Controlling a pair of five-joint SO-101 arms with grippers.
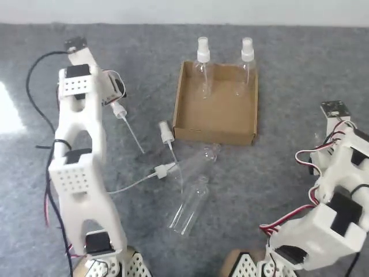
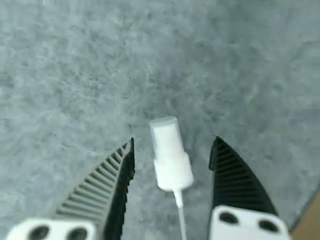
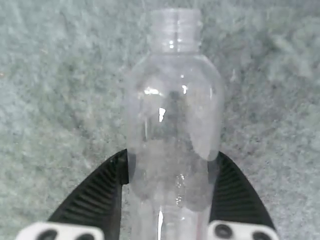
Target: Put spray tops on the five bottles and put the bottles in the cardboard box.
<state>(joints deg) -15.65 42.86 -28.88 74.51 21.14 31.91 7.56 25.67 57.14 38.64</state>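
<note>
- 2 fingers of the left gripper (image 2: 173,142) are spread wide apart. A white spray top (image 2: 170,157) sits in the gap, and as far as I can see it touches neither finger. Its thin dip tube (image 2: 180,215) runs back toward the wrist.
- In the high view that spray top lies on the grey desk (image 1: 277,167), off to the side of the cardboard box (image 1: 213,135), right at the far end of the left arm (image 1: 81,150).
- The right gripper (image 3: 172,160) is clamped on a clear bottle (image 3: 172,100), with 1 finger pressed against each side of the body. The bottle's neck is open, no top on it.
- The right arm (image 1: 334,208) is folded up at the near corner of the desk, well apart from the box.
- The box sits around the middle of the desk. There are 2 capped bottles (image 1: 203,66) (image 1: 247,60) side by side at its far wall, each wearing a white sprayer.
- Just in front of the box are 2 loose spray tops (image 1: 166,131) (image 1: 162,170). The nearer 1 has its tube trailing off toward the left arm.
- Right next to those, 2 uncapped bottles (image 1: 199,161) (image 1: 189,209) lie on their sides. 1 is close to the box's front wall and the other is nearer the arms.
</note>
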